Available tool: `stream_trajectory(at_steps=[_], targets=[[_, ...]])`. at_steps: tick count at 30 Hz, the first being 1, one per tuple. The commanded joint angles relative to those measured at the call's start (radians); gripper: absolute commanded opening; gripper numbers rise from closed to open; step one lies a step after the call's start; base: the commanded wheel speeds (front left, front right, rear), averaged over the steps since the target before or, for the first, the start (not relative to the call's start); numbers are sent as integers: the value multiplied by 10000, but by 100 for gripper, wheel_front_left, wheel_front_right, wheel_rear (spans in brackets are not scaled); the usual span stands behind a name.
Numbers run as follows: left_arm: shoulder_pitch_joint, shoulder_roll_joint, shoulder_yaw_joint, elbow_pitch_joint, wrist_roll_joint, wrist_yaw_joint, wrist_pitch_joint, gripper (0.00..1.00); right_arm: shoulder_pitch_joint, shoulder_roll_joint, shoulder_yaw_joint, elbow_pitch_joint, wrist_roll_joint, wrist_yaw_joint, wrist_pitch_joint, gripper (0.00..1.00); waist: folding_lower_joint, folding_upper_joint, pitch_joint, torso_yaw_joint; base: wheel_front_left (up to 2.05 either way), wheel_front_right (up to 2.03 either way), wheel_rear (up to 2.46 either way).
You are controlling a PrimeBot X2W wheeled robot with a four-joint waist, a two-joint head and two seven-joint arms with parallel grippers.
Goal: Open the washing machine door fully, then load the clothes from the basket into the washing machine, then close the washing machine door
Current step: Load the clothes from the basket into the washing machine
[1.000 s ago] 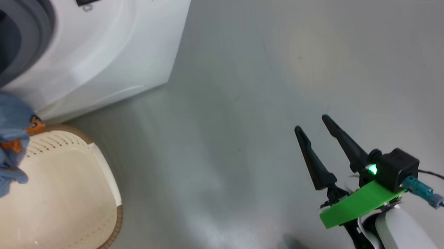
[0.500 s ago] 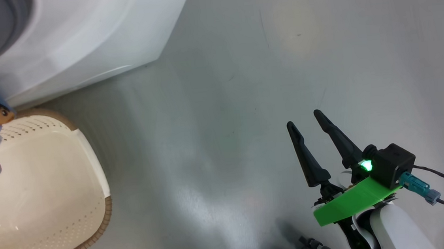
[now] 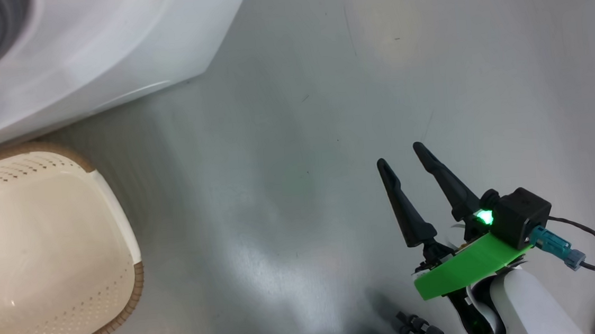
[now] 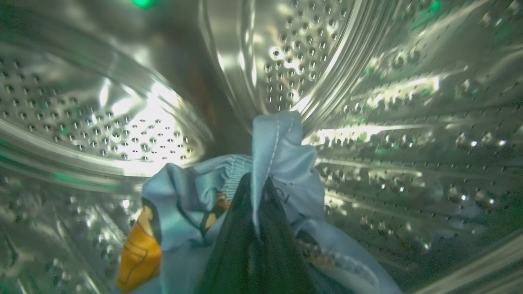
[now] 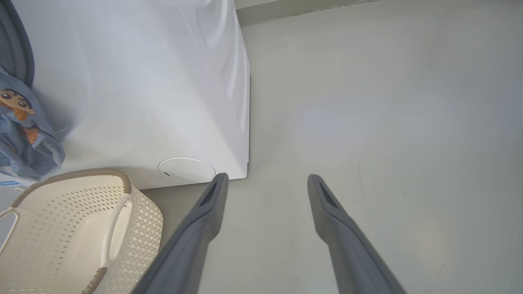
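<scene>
Loading looks close to finished. The blue garment (image 4: 282, 163) is partly inside the steel drum (image 4: 122, 122) of the washing machine (image 5: 143, 81), with a fold pinched in the clenched left tool (image 4: 256, 179), whose two dark fingers meet on the cloth. In the left wrist view the fabric bunches from six o'clock up to about the centre around those fingers. It is light blue and soft, with a stitched seam running up the raised fold and an orange patch at seven o'clock.

The rest of the garment hangs outside. In the right wrist view it droops at nine o'clock, below the grey gasket (image 5: 12, 41) and against the white front, showing a small cartoon figure (image 5: 14, 102), with its lowest part just above the basket (image 5: 81, 173). What shows of the basket, at eight o'clock in the head view, holds no cloth. I cannot tell where the cream garment is.

The right tool (image 3: 400, 154) is at four o'clock in the head view, above the grey floor (image 3: 298, 108). It is released, with its fingers spread and nothing between them, well apart from the machine.

By my reading, what remains is to push the hanging tail in, let go, pull the arm out and shut the door.
</scene>
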Motion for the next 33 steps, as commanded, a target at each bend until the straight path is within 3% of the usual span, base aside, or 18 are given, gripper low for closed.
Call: stream_trajectory(at_steps=[1,5,11,12,13,33], targets=[[-256,497,-24,-310,152,76,-330,0,140,-26,213,-155,149,92,-120,100,0,0,9,-14,0,0,0],[-390,485,-319,-451,383,136,-1157,0,121,-26,218,-138,157,92,-120,100,0,0,62,-27,0,0,0],[-325,430,-382,-473,278,181,-1406,0,86,-26,253,-111,174,92,-120,100,0,0,119,-11,0,0,0],[-279,385,-345,-297,201,200,-1407,29,80,-26,247,-91,177,92,-120,100,0,0,99,10,0,0,0],[-251,335,-303,-110,119,219,-1403,100,79,-26,239,-66,174,92,-120,100,0,0,75,35,0,0,0],[65,-411,-88,1346,-707,464,-1396,100,-179,-26,-34,96,58,92,-120,100,0,0,-512,666,0,0,0]])
